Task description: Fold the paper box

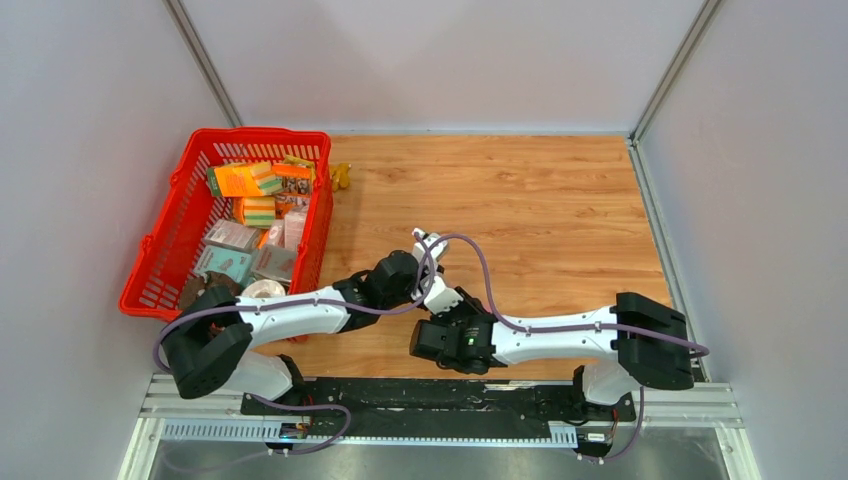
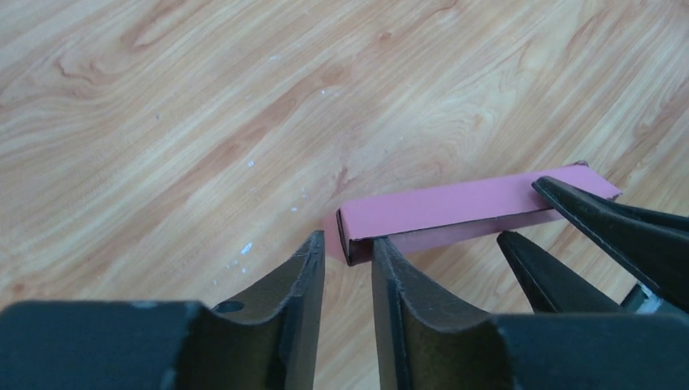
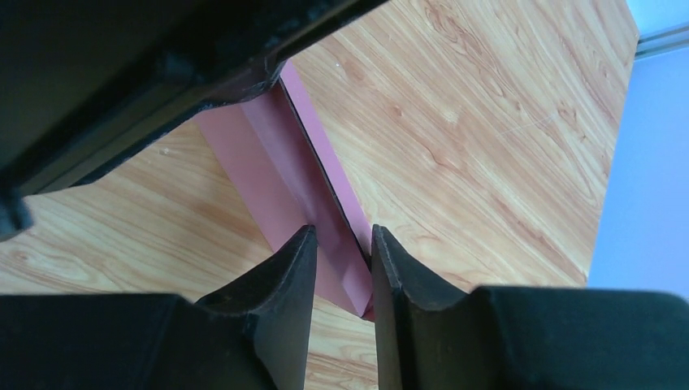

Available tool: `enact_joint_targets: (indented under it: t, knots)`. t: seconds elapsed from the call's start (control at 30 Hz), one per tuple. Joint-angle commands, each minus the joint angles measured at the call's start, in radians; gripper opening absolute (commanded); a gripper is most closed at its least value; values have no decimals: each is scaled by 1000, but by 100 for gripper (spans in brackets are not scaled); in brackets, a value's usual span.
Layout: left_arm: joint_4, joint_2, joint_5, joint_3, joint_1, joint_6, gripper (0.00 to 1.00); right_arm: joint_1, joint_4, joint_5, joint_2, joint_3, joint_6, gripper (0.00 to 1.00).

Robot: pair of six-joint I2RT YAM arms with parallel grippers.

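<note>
Pink box (image 2: 455,207) near the table's (image 1: 550,200) near edge. My left gripper (image 2: 348,240) is released at its end. Right gripper (image 3: 343,231) straddles it, grip unclear.

**Layout: box between the two grippers, basket far left**

Pink thin-cardboard paper box (image 2: 455,207) is at the near-middle of the wood-laminate table (image 1: 560,200), under both wrists; touching the surface or just above it, can't tell. Left gripper (image 2: 347,240) is at one end of the box, and the right gripper (image 3: 343,234) straddles the other end. Red plastic mesh basket (image 1: 262,132) stands on the far-left side, with printed cardboard packages (image 1: 243,180) piled inside. Small yellow object (image 1: 341,177) sits on the table just right of the basket's far corner.
</note>
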Motion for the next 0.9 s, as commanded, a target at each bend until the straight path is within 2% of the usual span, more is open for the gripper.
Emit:
enact_joint_targets:
  t: [0.0,0.23,0.33,0.37,0.5,0.7,0.87]
  knots:
    - [-31,-64,16,-44,-15,-73,39,16,62,-10,12,-7,-79,32]
    - [-104,-202,32,-116,-14,-180,43,16,126,-36,-9,-42,-116,32]
    - [-196,-281,30,-107,5,-209,45,16,135,-41,-12,-47,-125,33]
    - [-253,-315,47,-101,20,-222,45,18,138,-41,-15,-50,-127,33]
    - [-315,-364,151,-70,171,-327,45,16,160,-54,-29,-59,-142,33]
    - [-280,-227,324,22,291,-410,47,13,180,-74,-41,-68,-156,33]
    - [-76,-84,456,33,318,-476,47,1,197,-91,-55,-79,-174,33]
